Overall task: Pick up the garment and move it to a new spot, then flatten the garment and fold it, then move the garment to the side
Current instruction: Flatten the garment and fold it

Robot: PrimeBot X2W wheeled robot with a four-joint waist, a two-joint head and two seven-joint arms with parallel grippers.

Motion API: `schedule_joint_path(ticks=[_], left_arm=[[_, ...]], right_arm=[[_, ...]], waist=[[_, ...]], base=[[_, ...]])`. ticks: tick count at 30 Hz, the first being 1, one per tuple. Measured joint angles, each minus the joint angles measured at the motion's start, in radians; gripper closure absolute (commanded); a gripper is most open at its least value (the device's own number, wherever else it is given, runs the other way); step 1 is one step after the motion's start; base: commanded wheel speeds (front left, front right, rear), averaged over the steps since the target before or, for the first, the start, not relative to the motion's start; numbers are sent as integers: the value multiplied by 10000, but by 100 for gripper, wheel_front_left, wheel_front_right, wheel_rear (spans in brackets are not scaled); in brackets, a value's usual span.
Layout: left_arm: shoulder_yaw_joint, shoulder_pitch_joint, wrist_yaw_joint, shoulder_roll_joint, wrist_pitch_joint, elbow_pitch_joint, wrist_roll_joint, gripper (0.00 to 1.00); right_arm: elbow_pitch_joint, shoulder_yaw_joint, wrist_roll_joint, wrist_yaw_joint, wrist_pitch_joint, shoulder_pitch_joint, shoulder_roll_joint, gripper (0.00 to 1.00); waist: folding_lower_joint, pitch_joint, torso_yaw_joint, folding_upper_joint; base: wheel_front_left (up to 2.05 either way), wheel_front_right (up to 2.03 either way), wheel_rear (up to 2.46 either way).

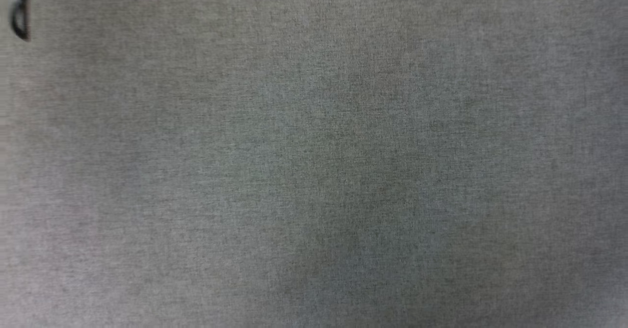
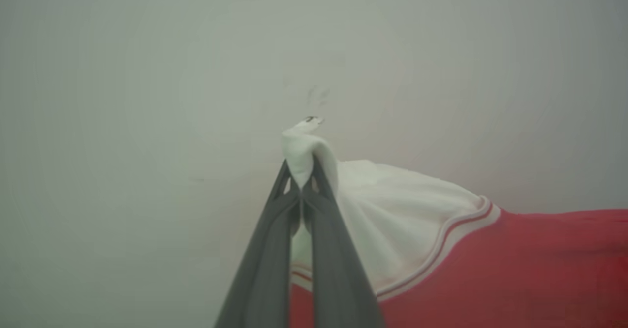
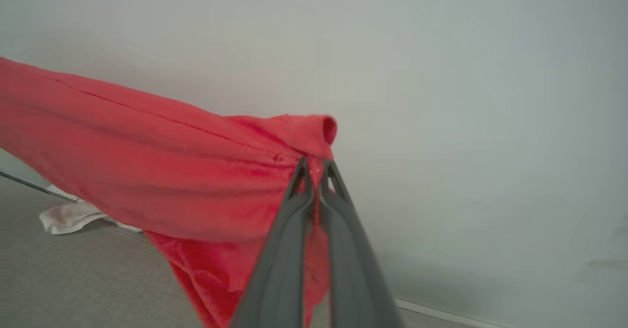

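Observation:
The garment is a red jersey with a white sleeve and striped trim, held up in the air and stretched between both arms. My left gripper is shut on the tip of the white sleeve, which pokes up past the fingertips. In the right wrist view my right gripper is shut on a bunched red corner of the garment, whose body runs off to the left and sags below the fingers. The head view looks down on bare grey cloth.
A pale wall stands close behind both grippers. Grey cloth-covered surface lies below, with a white part of the jersey seen at its far edge. A thin black cable loop lies at the head view's top left corner.

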Motion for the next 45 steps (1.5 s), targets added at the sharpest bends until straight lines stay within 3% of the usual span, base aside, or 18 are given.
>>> schedule_joint_path(ticks=[9,17,26,33,40,45], left_arm=[[355,3166,-286,-150,-249,153,-765,100],[961,7385,-196,109,-265,-1231,-972,100],[1172,12230,587,52,-186,-3329,-1103,100],[1310,15386,1593,230,596,-5538,-1534,100],[1561,17921,2715,437,1503,-8042,-1988,100],[1716,18527,3242,631,1868,-9599,-2056,100]], right_arm=[[46,1356,1277,-2,-307,2661,-353,100],[-583,1975,2420,4,-663,6067,-894,100],[-1354,1676,2853,8,-1060,9768,-1187,100],[-2472,686,2677,19,-823,12646,-1191,100],[-4443,-890,2075,17,577,15487,-771,100],[-6253,-2150,1383,8,1858,16672,-199,100]], waist=[[-1,-1252,179,0],[-3,-2930,298,0],[-5,-4728,418,0],[-7,-5928,505,0],[-6,-6660,595,0],[-6,-6607,673,0]], base=[[0,0,0],[0,0,0],[0,0,0],[0,0,0],[0,0,0],[0,0,0]])
